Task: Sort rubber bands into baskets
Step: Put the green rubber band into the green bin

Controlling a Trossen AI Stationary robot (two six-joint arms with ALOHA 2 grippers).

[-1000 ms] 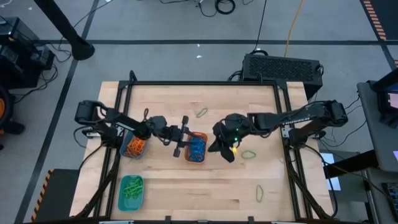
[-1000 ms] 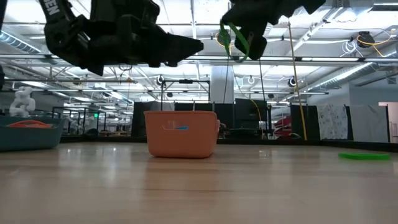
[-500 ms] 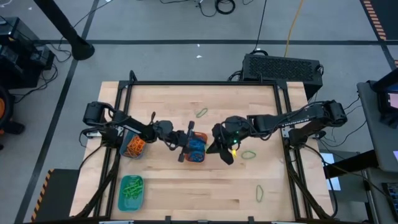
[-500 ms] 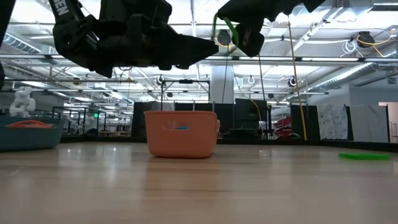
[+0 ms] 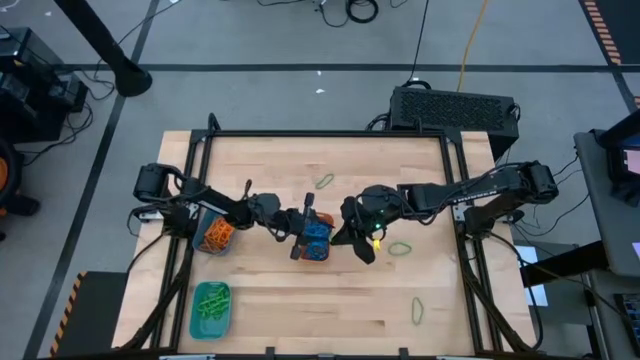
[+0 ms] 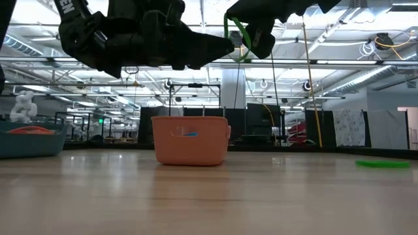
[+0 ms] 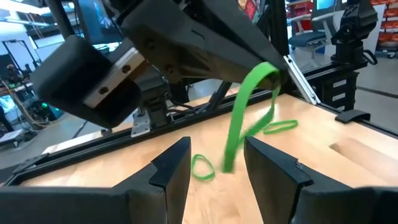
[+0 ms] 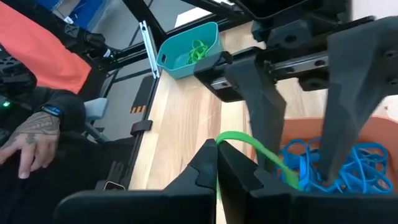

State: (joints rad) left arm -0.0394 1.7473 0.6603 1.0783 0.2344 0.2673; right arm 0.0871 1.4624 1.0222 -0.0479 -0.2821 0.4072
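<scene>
The left gripper [image 5: 300, 233] hangs above the orange basket [image 5: 316, 238] near the middle of the table [image 5: 330, 300], its fingers [image 7: 171, 168] spread apart and holding nothing. The basket contains a heap of blue rubber bands [image 8: 339, 168]. The right gripper [image 5: 350, 238] is just beside the basket on its right side, fingers pressed together and pinching a green rubber band [image 7: 245, 106], which hangs as a loop from the fingertips; in the left wrist view this loop sits between the left gripper's open fingers, and contact cannot be determined. The round basket [image 5: 216, 236], holding orange bands, stands to the left of the orange basket. The teal basket [image 5: 211, 309], holding green bands, stands at the table's front left. Three further green bands lie loose on the table: one [image 5: 325, 181] behind the orange basket, one [image 5: 400, 248] to the right of the right gripper, and one [image 5: 417, 311] toward the front right. A person's hand [image 8: 28, 140] shows beyond the table edge in the right wrist view.
</scene>
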